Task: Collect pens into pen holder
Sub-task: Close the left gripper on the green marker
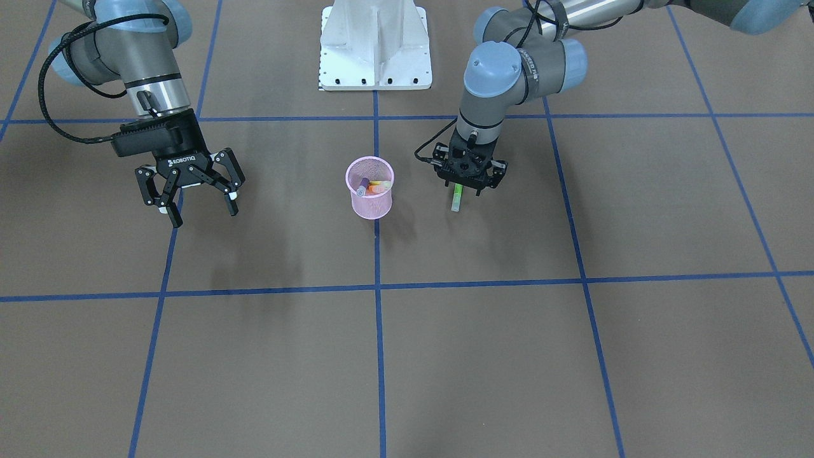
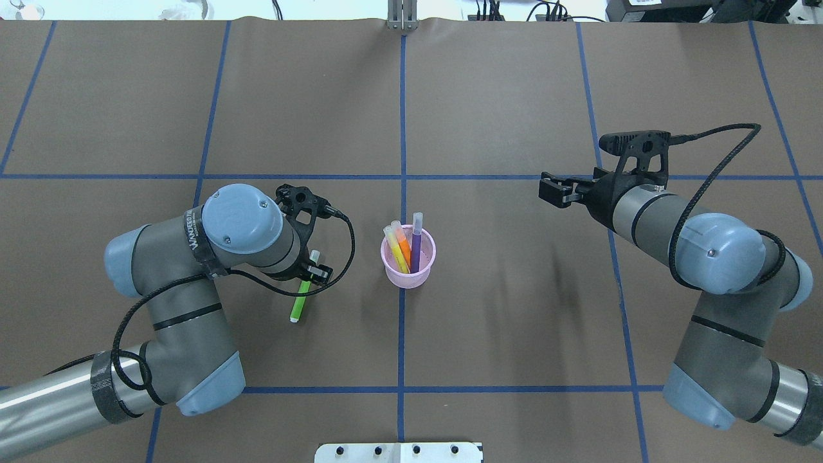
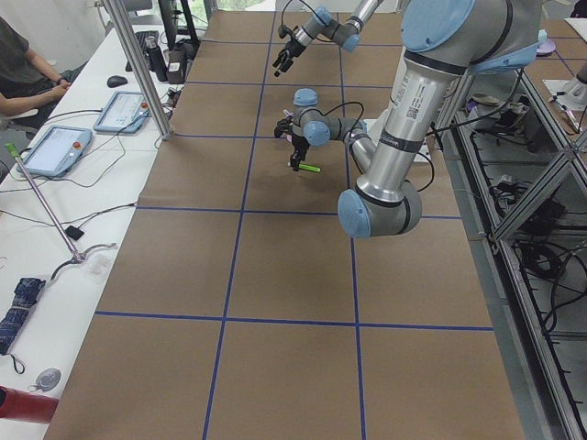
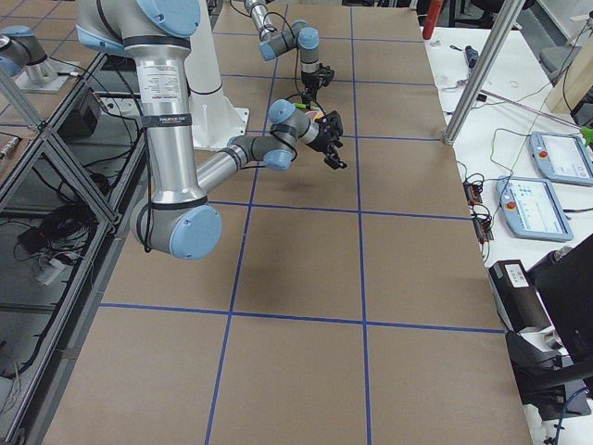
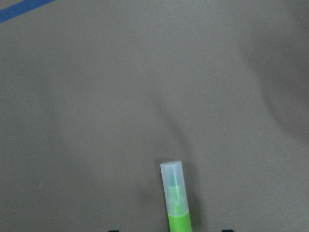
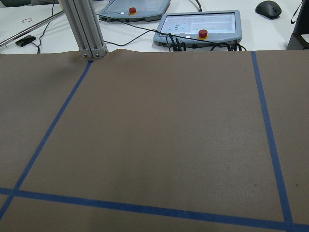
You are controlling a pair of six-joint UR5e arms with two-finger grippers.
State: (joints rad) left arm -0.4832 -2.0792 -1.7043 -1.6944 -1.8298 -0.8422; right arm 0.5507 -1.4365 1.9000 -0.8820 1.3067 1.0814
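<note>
**Pen holder.** The pink mesh pen holder stands upright on the brown surface. It sits on the blue tape line that runs down the middle. Three pens stand in it and lean against its rim with their pale caps up:
- a yellow pen
- an orange pen
- a purple pen

**Green pen.** The green pen lies flat on the surface. It is on the robot's left of the holder, near it but not touching it. Its pale cap points away from the robot base.

**Left gripper.** The left gripper points straight down over the cap half of the green pen, close to the surface. In the left wrist view, the two dark tips of the fingers show only at the bottom edge. One is on each side of the pen, and both are clear of its body. The fingers are therefore spread and are not clamped on the pen.

**Right gripper.** The right gripper hangs above the surface, well apart from the holder on the robot's right. Its fingers are spread wide and hold nothing. The right wrist view shows only bare surface, tape lines and the operators' desk beyond the far edge.
</note>
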